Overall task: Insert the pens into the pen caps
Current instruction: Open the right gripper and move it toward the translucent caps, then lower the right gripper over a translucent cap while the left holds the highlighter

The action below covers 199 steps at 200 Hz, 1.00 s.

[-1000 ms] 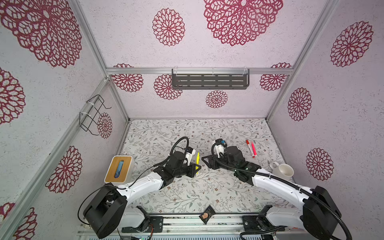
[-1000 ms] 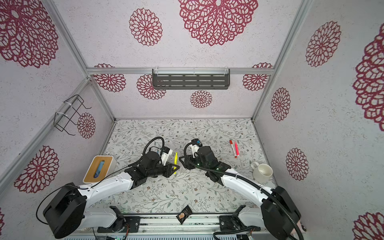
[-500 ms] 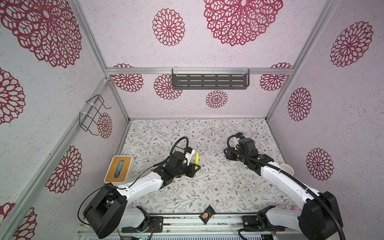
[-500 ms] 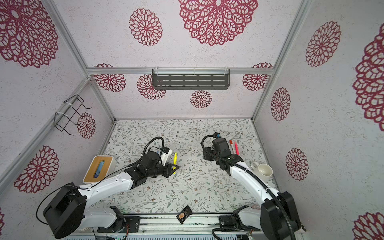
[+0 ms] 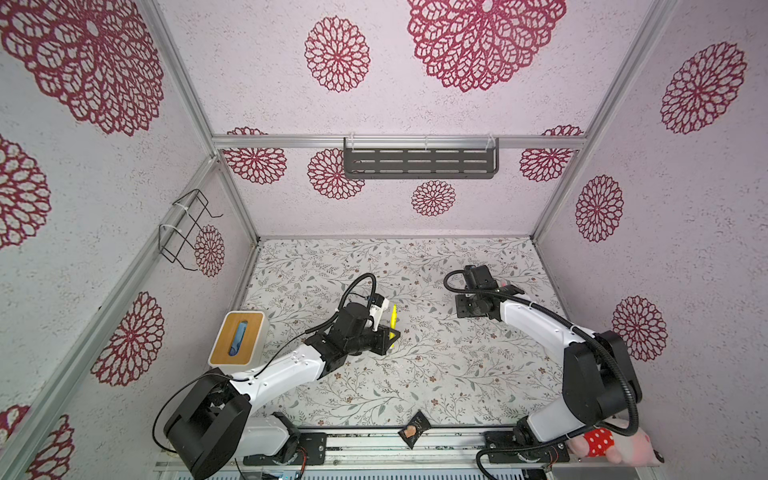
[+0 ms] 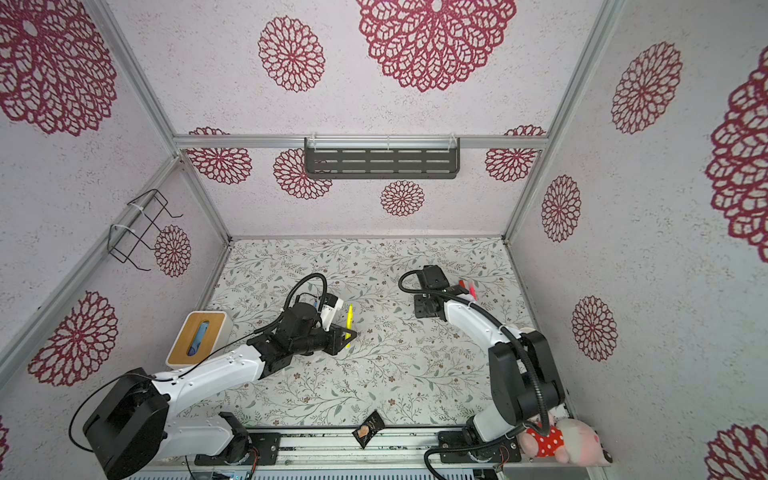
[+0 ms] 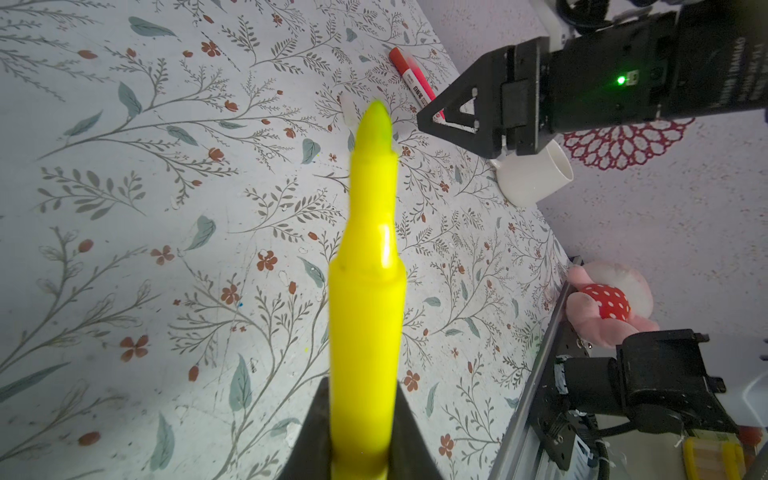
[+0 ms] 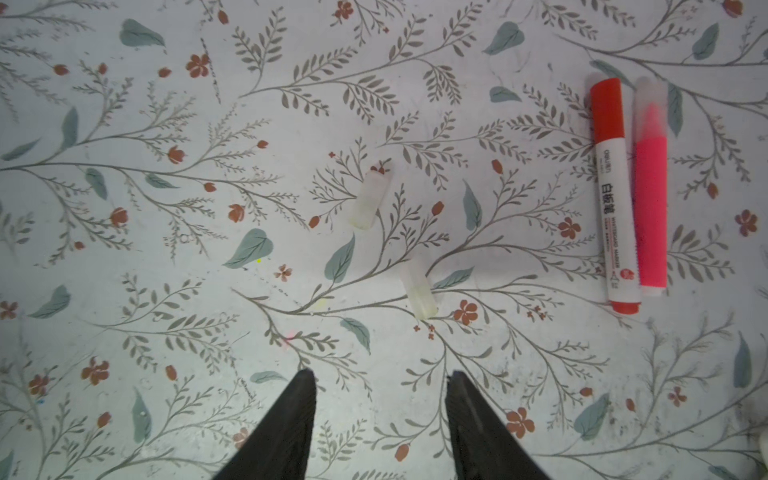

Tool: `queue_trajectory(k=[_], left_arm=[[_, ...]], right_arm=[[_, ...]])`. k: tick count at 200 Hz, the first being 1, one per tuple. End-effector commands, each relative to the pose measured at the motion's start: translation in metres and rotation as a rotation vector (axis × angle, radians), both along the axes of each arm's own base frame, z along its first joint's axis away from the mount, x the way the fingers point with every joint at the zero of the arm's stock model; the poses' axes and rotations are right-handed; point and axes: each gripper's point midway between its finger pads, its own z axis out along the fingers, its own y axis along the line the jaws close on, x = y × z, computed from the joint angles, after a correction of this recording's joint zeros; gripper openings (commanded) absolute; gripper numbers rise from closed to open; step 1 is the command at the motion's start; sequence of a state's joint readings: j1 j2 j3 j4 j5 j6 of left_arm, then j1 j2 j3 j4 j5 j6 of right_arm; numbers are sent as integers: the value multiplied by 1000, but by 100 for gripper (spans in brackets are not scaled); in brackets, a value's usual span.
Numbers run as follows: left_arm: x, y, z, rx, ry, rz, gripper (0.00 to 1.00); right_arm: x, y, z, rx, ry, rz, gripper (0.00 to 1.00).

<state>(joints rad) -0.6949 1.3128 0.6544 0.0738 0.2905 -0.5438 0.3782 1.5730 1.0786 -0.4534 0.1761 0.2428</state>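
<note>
Left wrist view shows the yellow pen (image 7: 365, 291) clamped tight in your left gripper (image 7: 361, 399). It is held by its back end, and the bare tip sticks out in front. The pen is up over the middle of the bench (image 5: 415, 374).

Your right gripper (image 8: 380, 382) has its jaws apart and holds nothing. It hangs over two clear caps, one (image 8: 371, 199) and another (image 8: 418, 293), on the far right part of the bench. They lie on their sides, a little apart from each other. Further right, a red pen (image 8: 614, 195) and a pink pen (image 8: 650, 208) lie just beside each other. Both look like they have caps on already.

I think the caps will be tricky. They are tiny, very light and smooth. They are round too, so a bump could make them roll away. They are also see-through and hard to spot on the flowery pattern.

Take one across its middle, with a jaw on each side, and keep the open end free. I cannot tell for sure which end is open. Squeeze softly, because thin plastic may bend or pop out.

The yellow pen is light and stiff, but it is shiny. It may slip or twist in the gripper when you push the cap on.
</note>
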Motion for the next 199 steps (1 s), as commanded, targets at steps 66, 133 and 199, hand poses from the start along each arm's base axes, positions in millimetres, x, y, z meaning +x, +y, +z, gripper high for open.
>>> queue_trajectory(k=[66,133,199], left_arm=[[0,11,1,23,-36,15,0],[-2,21,-1,26,-43,34,0],[-4,26,-1,24,-42,48,0]], right_arm=[[24,-14,-24,-54,103,27,50],[35,-13,-44,-77,161,48,47],[35,-16,-59,-79,208,58,43]])
